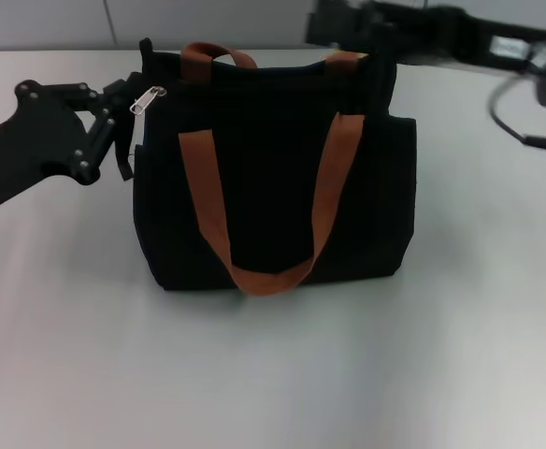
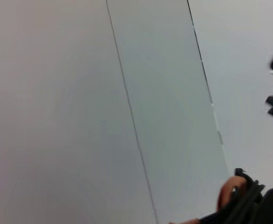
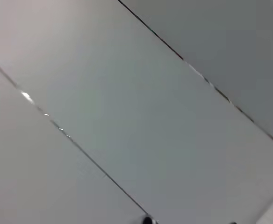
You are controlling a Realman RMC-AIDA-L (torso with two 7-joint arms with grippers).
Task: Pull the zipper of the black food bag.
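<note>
A black food bag (image 1: 273, 187) stands upright on the white table (image 1: 282, 374); its silver zipper (image 1: 147, 100) hangs at the top left corner; the left gripper (image 1: 123, 117) is closed on the bag's edge just beside it; the right gripper (image 1: 348, 37) hovers behind the top right corner, open; this grasp needs a fine pinch.

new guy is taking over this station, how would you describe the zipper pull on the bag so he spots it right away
Find the black food bag standing upright on the pale table. Go to its top corner on the robot's left, where the left gripper pinches the bag's edge. The zipper is the small silver metal tab there, the only shiny piece, unlike the orange-brown straps looping over the front.
</note>
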